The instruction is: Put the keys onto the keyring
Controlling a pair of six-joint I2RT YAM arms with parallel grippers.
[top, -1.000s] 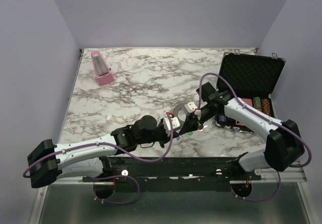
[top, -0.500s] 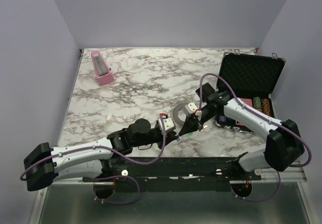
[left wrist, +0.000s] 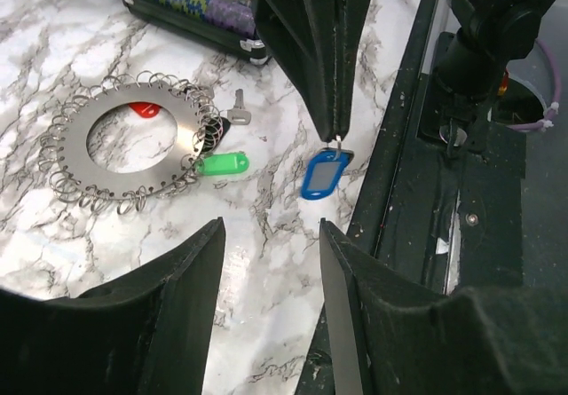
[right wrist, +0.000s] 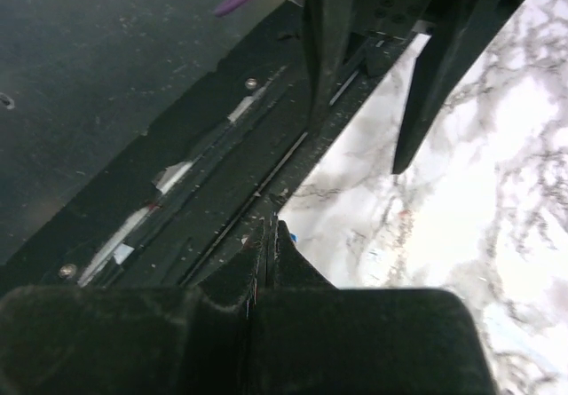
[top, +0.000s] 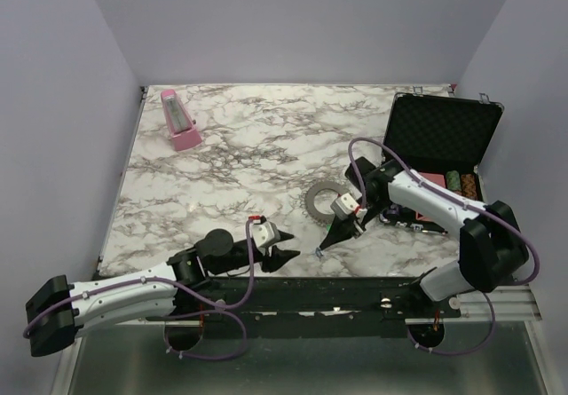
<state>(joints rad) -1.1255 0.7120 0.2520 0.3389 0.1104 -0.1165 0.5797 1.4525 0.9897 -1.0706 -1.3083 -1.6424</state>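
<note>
Top view: the flat, toothed grey keyring [top: 324,201] is lying on the marble table [top: 231,146], beside the right gripper [top: 325,244]; the left gripper [top: 288,256] is standing half spread — holding nothing. Left wrist: wire loops are fringing the keyring's rim, a glossy green key [left wrist: 222,162] touching it. The right jaws are pinching the blue key [left wrist: 323,175] by its loop. Right wrist: the black fingers [right wrist: 284,266] are pressing flat together.

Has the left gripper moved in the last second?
Yes. The left gripper has pulled back left, toward the near edge of the table, away from the keyring.
</note>
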